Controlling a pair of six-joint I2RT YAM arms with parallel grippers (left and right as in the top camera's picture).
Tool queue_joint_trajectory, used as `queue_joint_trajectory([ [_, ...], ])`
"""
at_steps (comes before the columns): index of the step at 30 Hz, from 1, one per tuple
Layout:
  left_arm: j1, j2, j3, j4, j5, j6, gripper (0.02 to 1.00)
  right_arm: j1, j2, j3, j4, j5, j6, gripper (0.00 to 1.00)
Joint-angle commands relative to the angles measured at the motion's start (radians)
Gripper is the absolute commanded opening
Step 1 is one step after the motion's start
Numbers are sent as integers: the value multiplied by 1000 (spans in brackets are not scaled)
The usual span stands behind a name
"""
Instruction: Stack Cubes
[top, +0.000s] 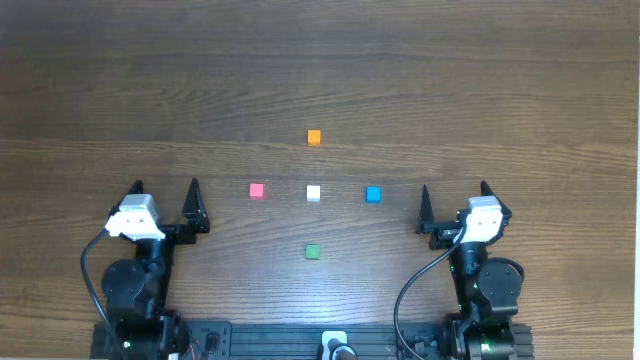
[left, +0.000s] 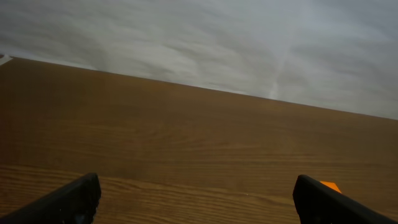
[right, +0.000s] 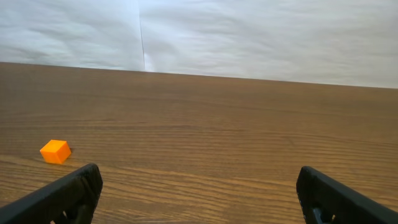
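The left gripper (top: 165, 192) is sitting with its fingers spread wide, gripping nothing, and the right gripper (top: 455, 195) is doing likewise. Between them the pink cube (top: 257, 190), white cube (top: 313, 193) and blue cube (top: 373, 193) are lying in a row, apart. The pink one is nearest the left gripper and the blue one nearest the right. The green cube (top: 312, 252) is sitting in front of that row and the orange cube (top: 314, 137) beyond it. All are equal-sided and resting flat on the table (top: 500, 80).

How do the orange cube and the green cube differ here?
Colour: the orange cube is orange, the green cube green. Place: the orange cube lies beyond the white cube, farthest from the arm bases; the green cube lies nearest them. Shared: similar size, both flat on the wooden table, touching no other cube.
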Motion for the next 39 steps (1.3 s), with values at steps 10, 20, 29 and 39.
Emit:
queue_joint_trajectory([
  [10,1,-6,-5,8,-39,14,1000,5,-9,-8,2,-7,-4,993],
  [20,-63,271,127,-22,96,-19,998,5,-9,-8,2,-7,-4,991],
  [29,-204,845,555,-303,92,-39,998,5,-9,-8,2,-7,-4,993],
  [39,-377,1404,809,-460,-22,-234,996,5,-9,-8,2,-7,-4,991],
])
